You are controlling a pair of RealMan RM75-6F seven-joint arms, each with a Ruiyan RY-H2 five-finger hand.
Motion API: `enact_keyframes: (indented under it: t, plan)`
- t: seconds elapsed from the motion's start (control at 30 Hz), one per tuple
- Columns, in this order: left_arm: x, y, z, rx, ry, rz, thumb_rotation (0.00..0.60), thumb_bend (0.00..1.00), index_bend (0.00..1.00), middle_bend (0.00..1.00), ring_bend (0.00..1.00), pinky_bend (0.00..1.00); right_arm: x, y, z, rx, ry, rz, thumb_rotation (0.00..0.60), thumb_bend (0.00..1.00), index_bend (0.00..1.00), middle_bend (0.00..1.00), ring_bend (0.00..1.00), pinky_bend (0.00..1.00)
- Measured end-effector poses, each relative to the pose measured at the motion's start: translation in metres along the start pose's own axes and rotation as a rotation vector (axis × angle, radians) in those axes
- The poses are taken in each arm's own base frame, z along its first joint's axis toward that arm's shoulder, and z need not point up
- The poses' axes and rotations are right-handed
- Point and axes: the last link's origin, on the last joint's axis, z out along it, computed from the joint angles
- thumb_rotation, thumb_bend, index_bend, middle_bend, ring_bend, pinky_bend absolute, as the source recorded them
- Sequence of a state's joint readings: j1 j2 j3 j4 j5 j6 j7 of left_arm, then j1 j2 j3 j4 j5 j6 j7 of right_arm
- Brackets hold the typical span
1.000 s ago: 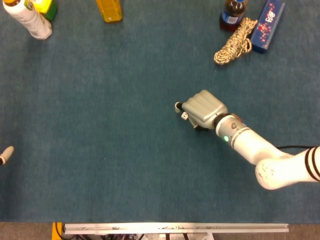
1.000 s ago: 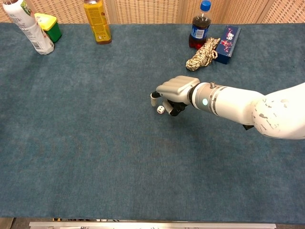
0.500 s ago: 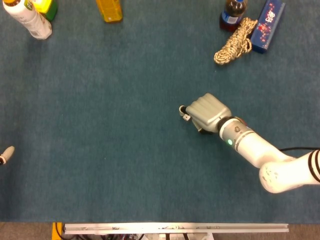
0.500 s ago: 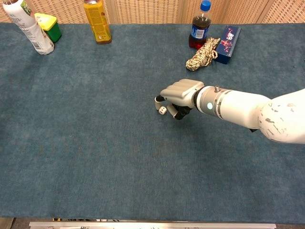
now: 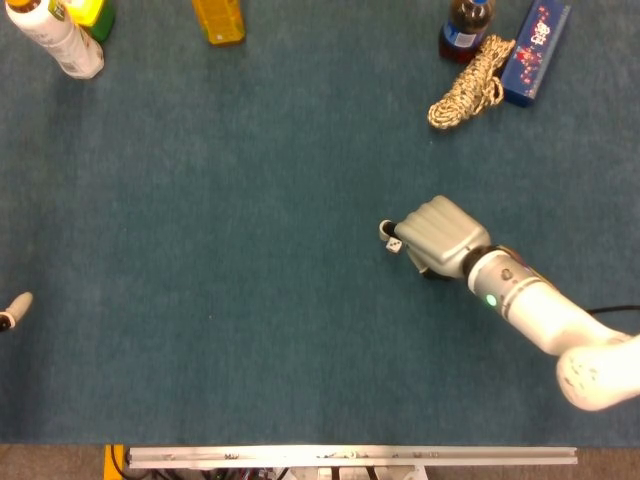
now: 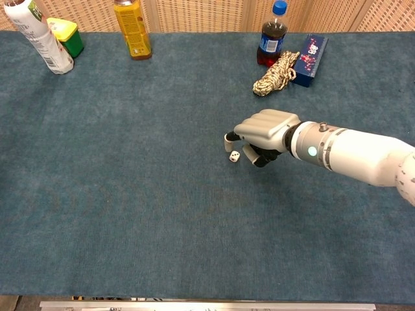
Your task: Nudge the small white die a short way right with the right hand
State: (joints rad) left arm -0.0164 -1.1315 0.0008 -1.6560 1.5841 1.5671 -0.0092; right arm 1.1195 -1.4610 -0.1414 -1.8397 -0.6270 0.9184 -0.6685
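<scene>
The small white die (image 5: 394,244) lies on the blue table cloth (image 5: 220,250), right of the middle. My right hand (image 5: 440,235) sits just right of it, knuckles up and fingers curled in, with a fingertip (image 5: 386,229) at the die's far side. In the chest view the die (image 6: 234,156) rests against the curled fingers of the right hand (image 6: 266,129), and nothing is gripped. Of my left hand (image 5: 12,310) only a pale tip shows at the left edge of the head view.
Along the far edge stand a white bottle (image 6: 42,39), a green and yellow container (image 6: 68,35), a yellow bottle (image 6: 133,29), a cola bottle (image 6: 270,42), a coiled rope (image 6: 275,74) and a blue box (image 6: 310,52).
My right hand has slid to the right and slightly towards me, and the die has moved right along with it. The left hand has stayed put.
</scene>
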Motion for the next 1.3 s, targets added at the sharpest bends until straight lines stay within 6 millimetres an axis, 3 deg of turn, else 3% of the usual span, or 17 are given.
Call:
enact_keyframes:
  t: [0.2, 0.43, 0.5, 0.63, 0.7, 0.83, 0.93, 1.1, 1.3]
  plan:
    - [0.001, 0.001, 0.000, -0.004, 0.003, -0.003, 0.600, 0.13, 0.00, 0.00, 0.00, 0.00, 0.006, 0.008, -0.016, -0.013, 0.067, 0.018, 0.600, 0.76, 0.28, 1.00, 1.00, 1.00]
    - [0.002, -0.003, 0.001, 0.006, 0.007, -0.005, 0.600, 0.13, 0.00, 0.00, 0.00, 0.00, 0.012, 0.038, -0.045, -0.106, 0.226, 0.065, 0.600, 0.52, 0.28, 0.93, 0.99, 1.00]
    - [0.002, -0.004, 0.002, 0.008, 0.008, -0.002, 0.600, 0.13, 0.00, 0.00, 0.00, 0.00, 0.012, 0.050, -0.057, -0.151, 0.288, 0.083, 0.600, 0.46, 0.28, 0.87, 0.95, 1.00]
    - [0.001, -0.005, 0.005, 0.006, 0.016, 0.026, 0.600, 0.13, 0.00, 0.00, 0.00, 0.00, 0.007, 0.074, -0.083, -0.240, 0.404, 0.120, 0.600, 0.40, 0.28, 0.71, 0.76, 0.99]
    - [0.001, -0.005, 0.006, 0.003, 0.016, 0.028, 0.600, 0.13, 0.00, 0.00, 0.00, 0.00, 0.002, 0.087, -0.099, -0.290, 0.462, 0.141, 0.600, 0.37, 0.28, 0.61, 0.64, 0.93]
    - [0.000, -0.005, 0.008, -0.001, 0.015, 0.029, 0.600, 0.13, 0.00, 0.00, 0.00, 0.00, -0.011, 0.108, -0.127, -0.381, 0.541, 0.175, 0.600, 0.31, 0.24, 0.39, 0.36, 0.56]
    - [0.000, -0.005, 0.010, 0.000, 0.014, 0.031, 0.600, 0.13, 0.00, 0.00, 0.00, 0.00, -0.023, 0.120, -0.146, -0.443, 0.587, 0.192, 0.600, 0.30, 0.22, 0.30, 0.24, 0.41]
    - [-0.001, -0.004, 0.011, -0.004, 0.014, 0.039, 0.600, 0.13, 0.00, 0.00, 0.00, 0.00, -0.041, 0.133, -0.176, -0.520, 0.642, 0.213, 0.600, 0.30, 0.21, 0.28, 0.21, 0.33]
    - [-0.001, -0.004, 0.010, -0.004, 0.016, 0.054, 0.600, 0.13, 0.00, 0.00, 0.00, 0.00, -0.062, 0.141, -0.206, -0.604, 0.648, 0.225, 0.600, 0.30, 0.19, 0.27, 0.20, 0.32]
